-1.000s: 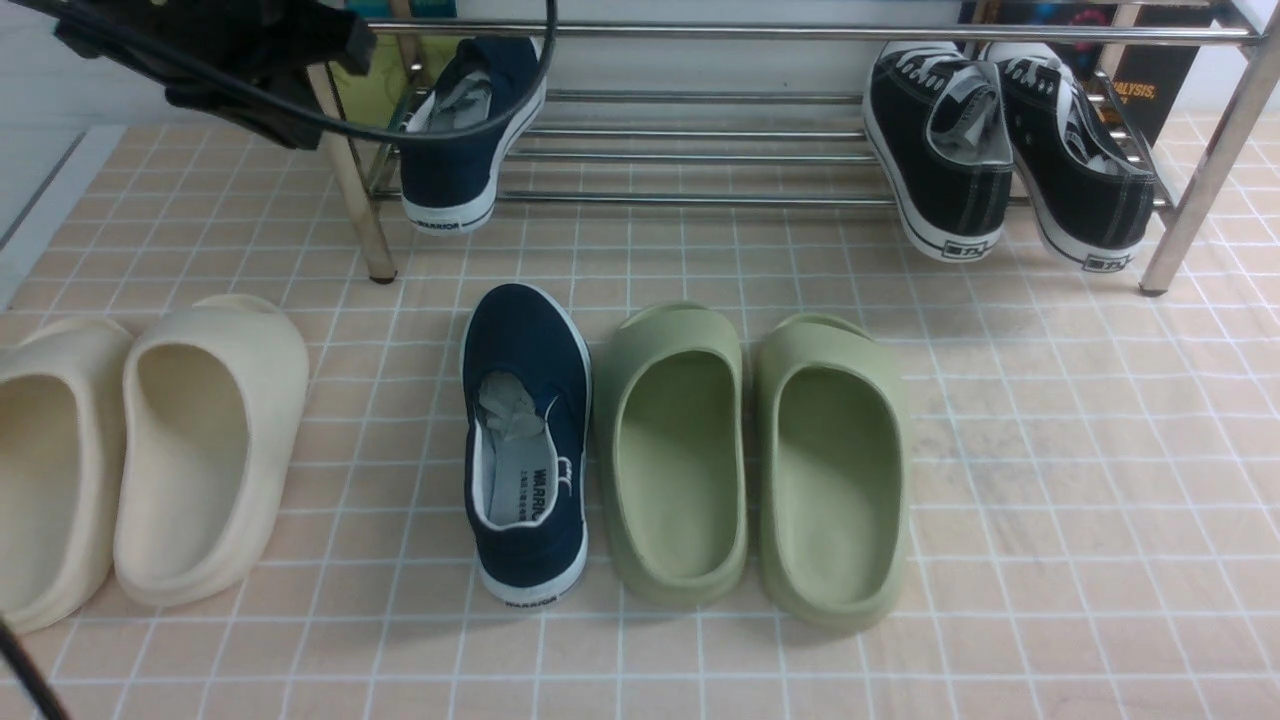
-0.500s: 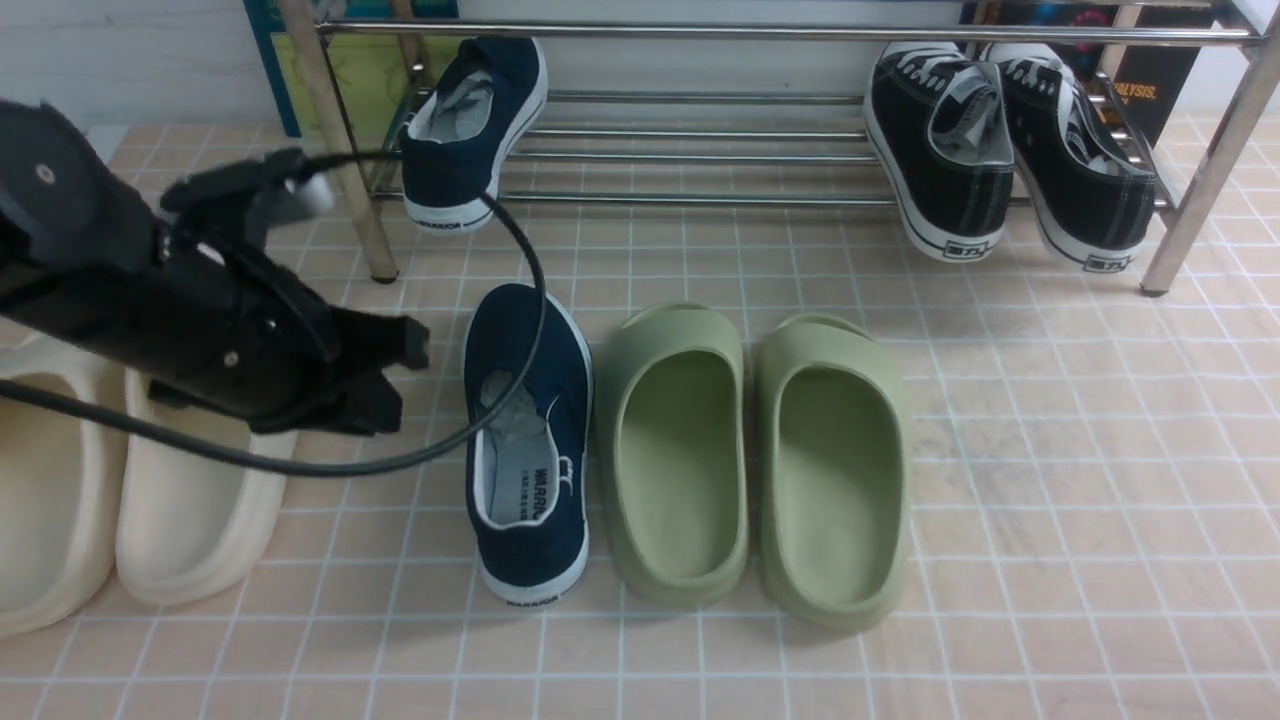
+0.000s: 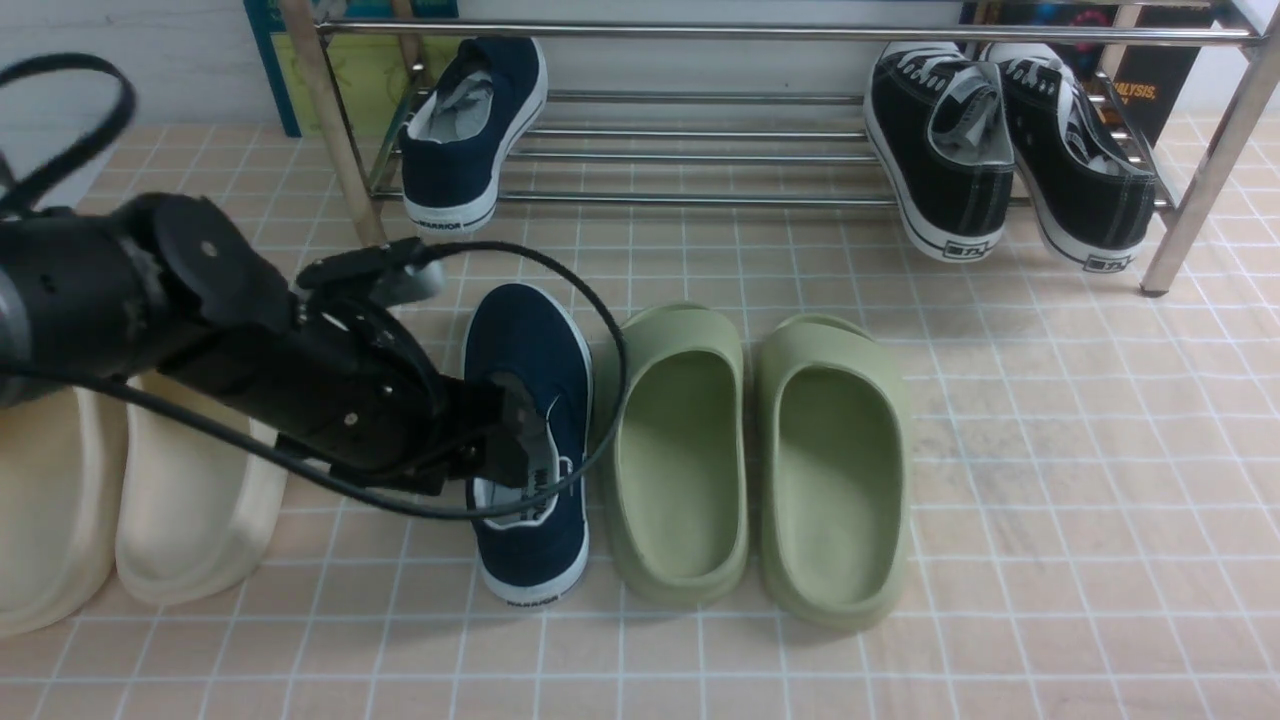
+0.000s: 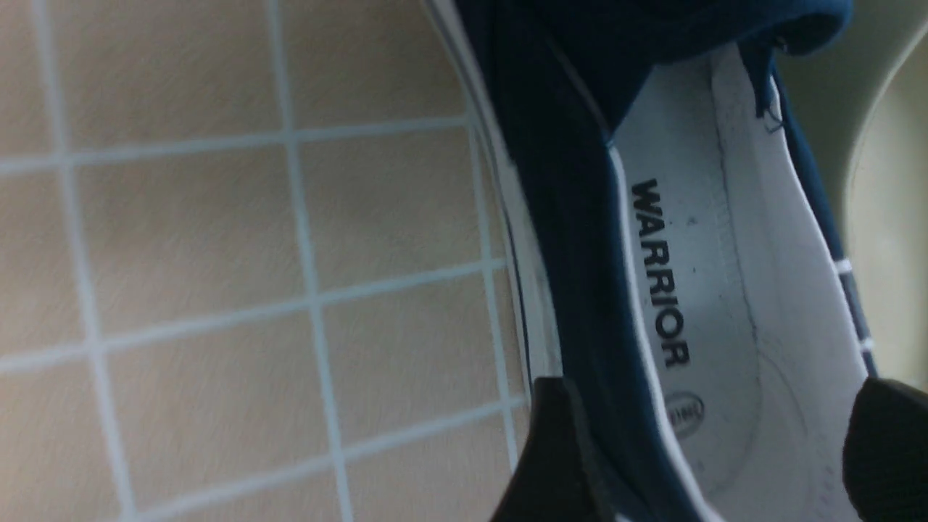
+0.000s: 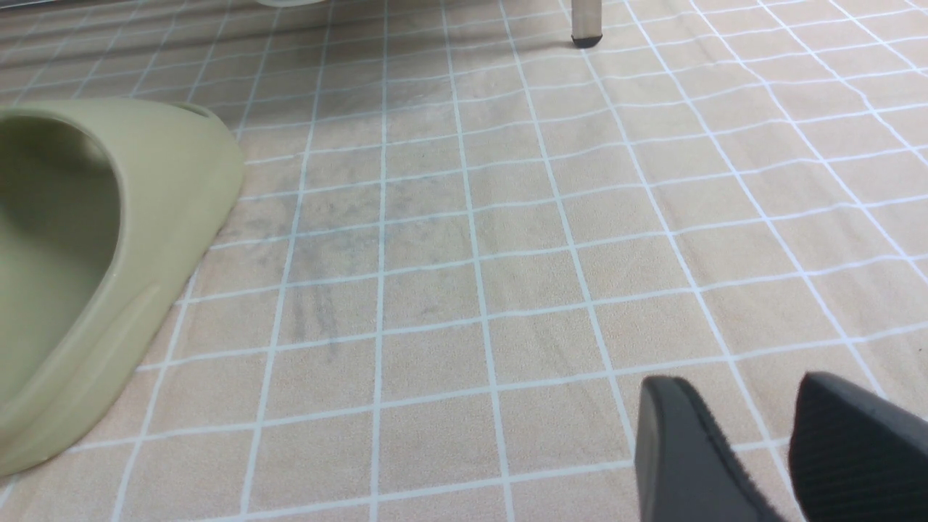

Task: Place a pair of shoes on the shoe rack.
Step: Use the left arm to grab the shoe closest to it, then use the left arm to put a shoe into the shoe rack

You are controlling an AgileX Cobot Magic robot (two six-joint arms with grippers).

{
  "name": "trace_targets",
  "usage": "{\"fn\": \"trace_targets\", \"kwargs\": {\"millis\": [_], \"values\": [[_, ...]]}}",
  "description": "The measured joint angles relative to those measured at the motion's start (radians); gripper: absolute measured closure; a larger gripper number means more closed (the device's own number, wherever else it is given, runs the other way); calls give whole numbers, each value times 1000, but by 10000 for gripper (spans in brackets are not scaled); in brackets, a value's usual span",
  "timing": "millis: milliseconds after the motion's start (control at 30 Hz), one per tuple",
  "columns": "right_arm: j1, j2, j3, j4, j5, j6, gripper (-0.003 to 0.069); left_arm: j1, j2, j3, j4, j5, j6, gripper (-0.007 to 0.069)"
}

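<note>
One navy slip-on of the pair of shoes (image 3: 470,140) rests on the chrome shoe rack (image 3: 700,155) at its left end, heel hanging over the front bar. The other navy shoe (image 3: 535,340) stands on the tiled floor between the cream and green slides. My left gripper (image 3: 520,440) is open low over this shoe's opening. In the left wrist view the left gripper (image 4: 718,449) straddles the shoe (image 4: 696,275): one finger is outside the near side wall, the other by the far edge of the insole. My right gripper (image 5: 736,384) is open over bare tiles, holding nothing.
Two black lace-up sneakers (image 3: 945,150) (image 3: 1075,160) sit at the rack's right end. Green slides (image 3: 675,450) (image 3: 835,470) stand right beside the floor shoe, cream slides (image 3: 190,500) on its left under my arm. A rack leg (image 5: 586,18) stands ahead of the right gripper.
My left arm has come down from the rack's upper left to the navy shoe on the floor, and its jaws have opened wide. The shoes have not moved.
</note>
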Motion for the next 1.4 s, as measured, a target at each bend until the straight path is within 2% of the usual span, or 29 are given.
{"fn": "trace_targets", "kwargs": {"millis": [67, 200, 233, 300, 333, 400, 433, 467, 733, 867, 1067, 1400], "values": [[0, 0, 0, 0, 0, 0, 420, -43, 39, 0, 87, -59, -68, 125], [0, 0, 0, 0, 0, 0, 420, -55, 79, 0, 215, -95, -217, 195], [0, 0, 0, 0, 0, 0, 420, -55, 88, 0, 269, -97, -269, 251], [0, 0, 0, 0, 0, 0, 420, -58, 88, -1, 300, -96, -301, 338], [0, 0, 0, 0, 0, 0, 420, -62, 84, -3, 315, -93, -309, 409], [0, 0, 0, 0, 0, 0, 420, -62, 80, -9, 327, -85, -311, 473], [0, 0, 0, 0, 0, 0, 420, -62, 74, -21, 341, -67, -304, 563], [0, 0, 0, 0, 0, 0, 420, -62, 67, -34, 351, -54, -296, 582], [0, 0, 0, 0, 0, 0, 420, -61, 24, -254, 390, 178, -271, 596], [0, 0, 0, 0, 0, 0, 420, -61, 24, -338, 391, 166, -270, 596], [0, 0, 0, 0, 0, 0, 420, -61, 97, -465, 391, 35, -270, 596], [0, 0, 0, 0, 0, 0, 420, -61, 363, -739, 397, 76, -298, 596]]}}
